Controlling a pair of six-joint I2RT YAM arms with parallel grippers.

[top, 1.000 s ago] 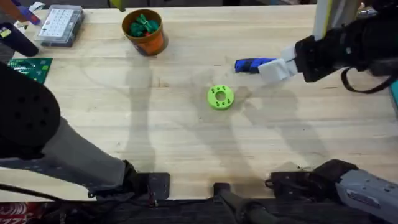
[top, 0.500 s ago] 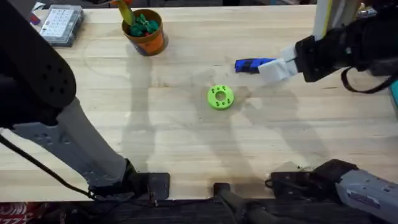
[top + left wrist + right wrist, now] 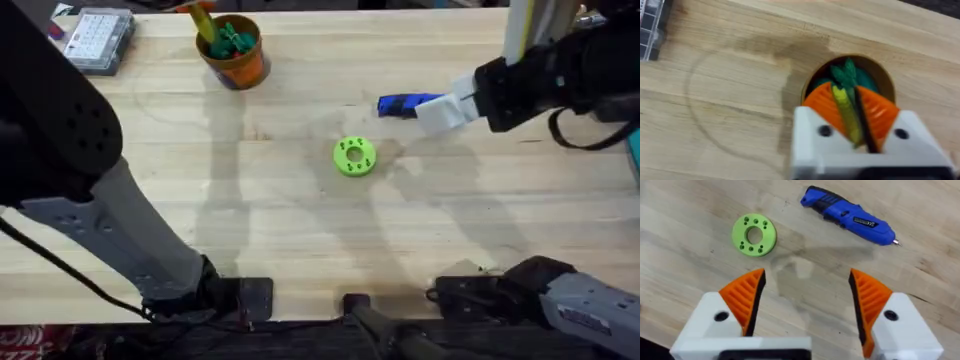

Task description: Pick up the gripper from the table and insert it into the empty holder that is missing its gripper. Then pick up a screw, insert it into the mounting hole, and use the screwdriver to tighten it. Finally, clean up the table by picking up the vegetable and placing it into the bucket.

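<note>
Listing from the near edge outward, on a pale wooden table [image 3: 300, 230] with visible plank seams and grain:

- Arm bases and dark mounts along the near edge; the left arm rises large and dark at the near left.
- Faint curved shadow of the left arm's cable on the wood, left of centre, seen in the left wrist view.
- Green disc [image 3: 354, 156] with a centre hole and small holes round it, lying flat near the middle, apart from everything else.
- Right claw [image 3: 807, 300]: orange ribbed pads set wide apart, holding nothing, above bare wood between the disc and the screwdriver.
- Screwdriver [image 3: 403, 105]: blue handle, lying on its side beyond and to the right of the disc, its tip toward the right arm; free of the claw [image 3: 847, 216].
- Bucket [image 3: 236, 62]: orange, upright, far left of centre, with the green vegetable [image 3: 231, 40] inside it.
- Left claw [image 3: 854, 117]: directly over the bucket's mouth, pads drawn close together with a thin yellow-green piece between them; whether they grip it cannot be told.
- Clear compartment box [image 3: 98, 38] at the far left corner.
- Dark room beyond the far edge.
</note>
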